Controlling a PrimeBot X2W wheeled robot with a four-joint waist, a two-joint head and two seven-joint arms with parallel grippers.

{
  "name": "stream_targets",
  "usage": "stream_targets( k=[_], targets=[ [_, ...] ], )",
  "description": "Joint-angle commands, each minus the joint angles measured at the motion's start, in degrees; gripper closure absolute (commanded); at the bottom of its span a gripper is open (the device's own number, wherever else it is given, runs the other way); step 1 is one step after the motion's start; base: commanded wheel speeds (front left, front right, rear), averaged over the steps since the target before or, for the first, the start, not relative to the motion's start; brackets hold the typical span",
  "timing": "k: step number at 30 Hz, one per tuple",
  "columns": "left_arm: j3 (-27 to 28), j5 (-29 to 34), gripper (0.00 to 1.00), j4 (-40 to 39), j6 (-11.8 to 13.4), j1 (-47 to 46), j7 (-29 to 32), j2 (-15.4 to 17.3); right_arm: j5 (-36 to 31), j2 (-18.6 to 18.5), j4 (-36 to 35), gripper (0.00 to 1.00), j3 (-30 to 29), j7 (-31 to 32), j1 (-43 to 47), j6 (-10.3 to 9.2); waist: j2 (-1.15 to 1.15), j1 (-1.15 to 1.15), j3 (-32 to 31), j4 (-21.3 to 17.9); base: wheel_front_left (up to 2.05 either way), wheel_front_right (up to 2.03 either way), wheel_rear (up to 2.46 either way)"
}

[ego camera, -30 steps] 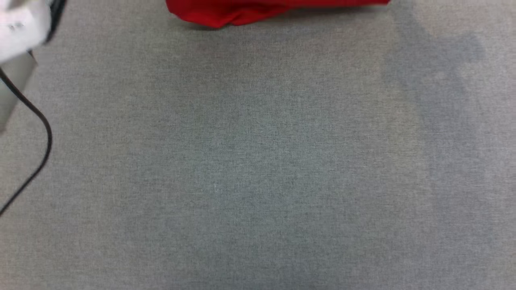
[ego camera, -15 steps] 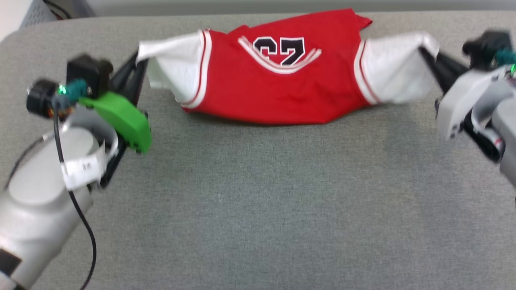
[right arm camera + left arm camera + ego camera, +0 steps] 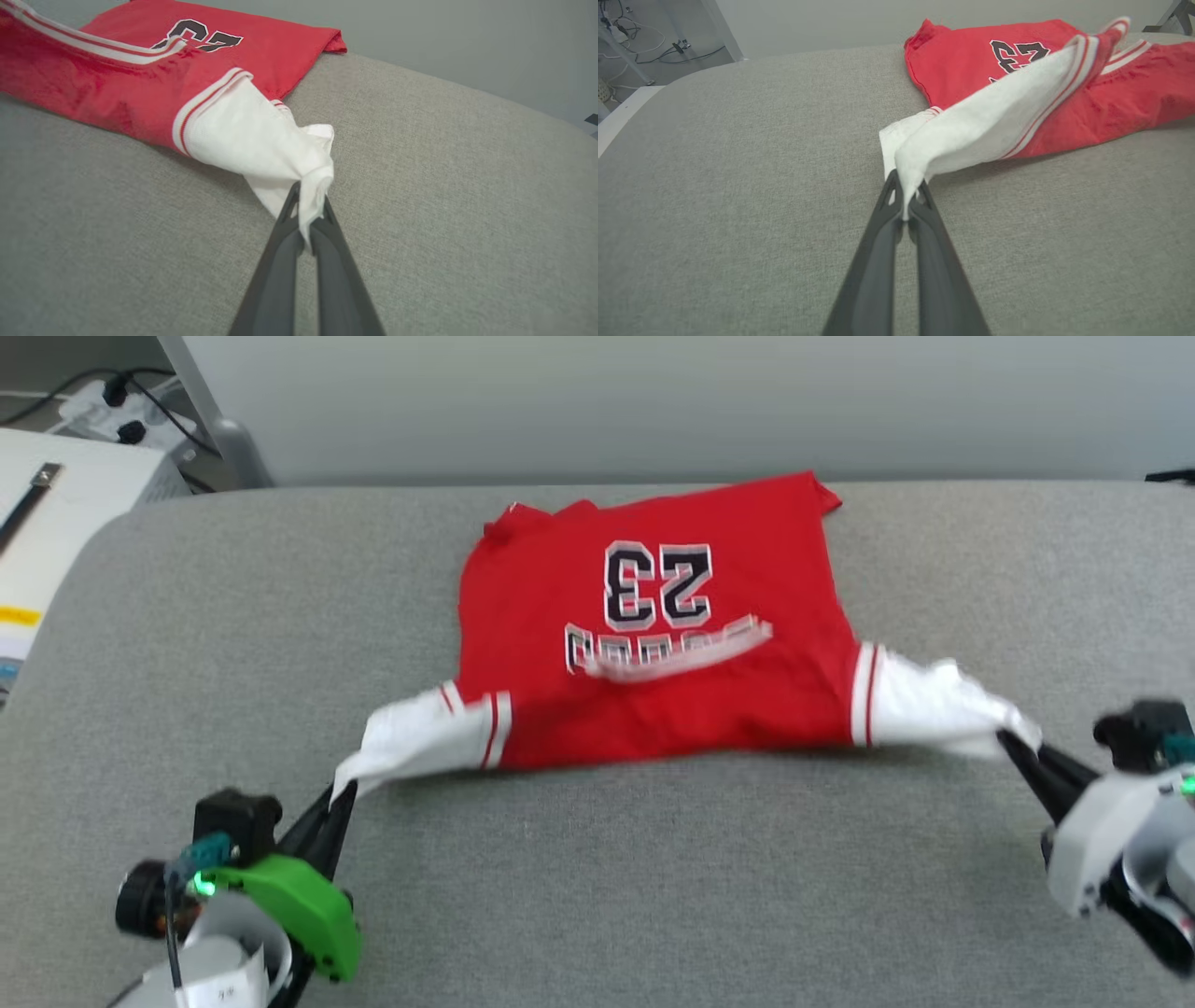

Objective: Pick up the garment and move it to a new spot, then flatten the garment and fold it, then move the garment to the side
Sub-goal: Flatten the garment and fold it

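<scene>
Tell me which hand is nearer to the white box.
Left. The left hand holds the sleeve of the shirt nearest the white box; the right hand holds the opposite sleeve, farther away.

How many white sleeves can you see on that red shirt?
2. One sleeve, lower left, is pinched by the left gripper; the other sleeve, at right, by the right gripper.

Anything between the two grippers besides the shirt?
No. In the head view the red jersey-style shirt with white sleeves spans from left gripper to right gripper, a sleeve pinched in each; the grey fabric surface is otherwise bare.
</scene>
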Motion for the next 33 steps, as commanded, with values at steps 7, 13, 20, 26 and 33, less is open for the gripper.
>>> stream_targets(
  k=[7, 13, 20, 26, 33],
  targets=[
    [4.65, 1.07, 1.00, 0.46, 0.72, 12.10, -0.32, -1.91, -1.05, -1.24, -0.52, 1.00, -7.34, -0.51, 15.60, -0.05, 0.00, 0.01, -5.49, 0.44, 0.00, 0.00, 0.00],
    [7.93, 2.38, 1.00, 0.41, 1.00, 19.26, -0.32, -3.85, -3.27, 0.08, -1.34, 1.00, -14.99, -0.51, 26.24, -0.05, 0.00, 0.01, -6.92, 0.63, 0.00, 0.00, 0.00],
    [10.30, 4.79, 1.00, 0.34, 0.23, 22.36, -0.32, -6.02, -6.86, 1.69, -3.00, 1.00, -22.07, 0.32, 32.40, -0.05, 0.00, 0.01, -6.25, 0.77, 0.00, 0.00, 0.00],
    [11.30, 6.93, 1.00, 0.51, -0.57, 20.93, -0.32, -7.37, -10.97, 2.80, -6.05, 0.00, -27.43, 3.14, 32.42, -0.05, 0.00, 0.01, -5.05, 1.10, 0.00, 0.00, 0.00],
    [12.40, 9.43, 1.00, -0.23, -0.57, 19.35, -0.32, -10.27, -15.20, 0.89, -11.58, 0.00, -36.84, 5.22, 28.74, -0.05, 0.00, 0.01, -3.13, 1.69, 0.00, 0.00, 0.00]
  ],
)
